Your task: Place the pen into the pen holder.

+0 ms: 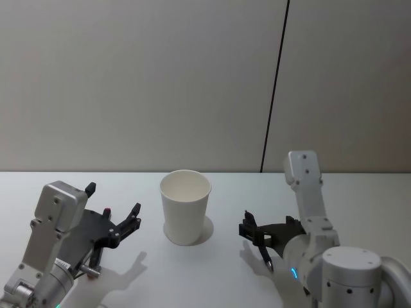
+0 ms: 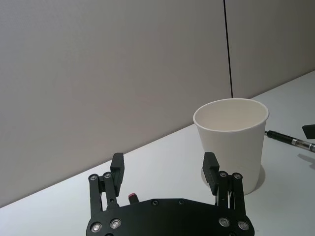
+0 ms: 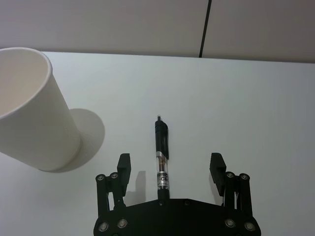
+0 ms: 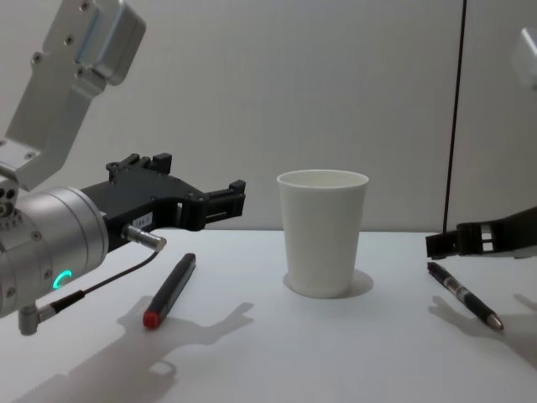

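The pen holder is a plain white paper cup standing upright mid-table, also seen from the side. A black pen with a clear barrel lies flat on the table to the cup's right. My right gripper hovers just above it, open, with one finger on either side of the pen and nothing grasped. On the cup's left my left gripper is held off the table, open and empty, pointing toward the cup.
A second pen, black with a red end, lies on the table below the left gripper. The white table runs back to a grey panel wall with a dark vertical seam.
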Controlling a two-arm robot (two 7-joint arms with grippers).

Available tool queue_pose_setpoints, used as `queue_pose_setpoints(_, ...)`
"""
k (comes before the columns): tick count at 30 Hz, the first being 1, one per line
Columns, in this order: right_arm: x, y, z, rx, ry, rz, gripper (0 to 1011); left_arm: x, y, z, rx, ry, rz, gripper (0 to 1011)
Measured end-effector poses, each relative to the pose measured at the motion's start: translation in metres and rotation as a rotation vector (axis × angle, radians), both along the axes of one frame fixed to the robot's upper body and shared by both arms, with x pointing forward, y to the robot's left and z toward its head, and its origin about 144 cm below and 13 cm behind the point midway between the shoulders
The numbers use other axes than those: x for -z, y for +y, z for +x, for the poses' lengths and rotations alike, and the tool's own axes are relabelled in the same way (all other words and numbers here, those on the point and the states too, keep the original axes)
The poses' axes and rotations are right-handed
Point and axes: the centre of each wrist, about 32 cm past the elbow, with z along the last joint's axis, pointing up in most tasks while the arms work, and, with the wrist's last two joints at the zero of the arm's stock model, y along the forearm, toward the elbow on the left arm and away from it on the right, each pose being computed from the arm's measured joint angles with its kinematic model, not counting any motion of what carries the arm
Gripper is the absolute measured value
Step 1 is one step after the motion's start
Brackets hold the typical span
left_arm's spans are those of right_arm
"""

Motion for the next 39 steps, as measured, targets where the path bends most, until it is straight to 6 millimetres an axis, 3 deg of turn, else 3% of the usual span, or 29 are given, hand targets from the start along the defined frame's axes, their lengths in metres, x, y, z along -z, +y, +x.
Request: queue_pose_setpoints(39,0.016,0.013,0.019,0.031,0.101,-0.012,1001,0.000,0.000,0.000,0.000,0.000,0.000,1004)
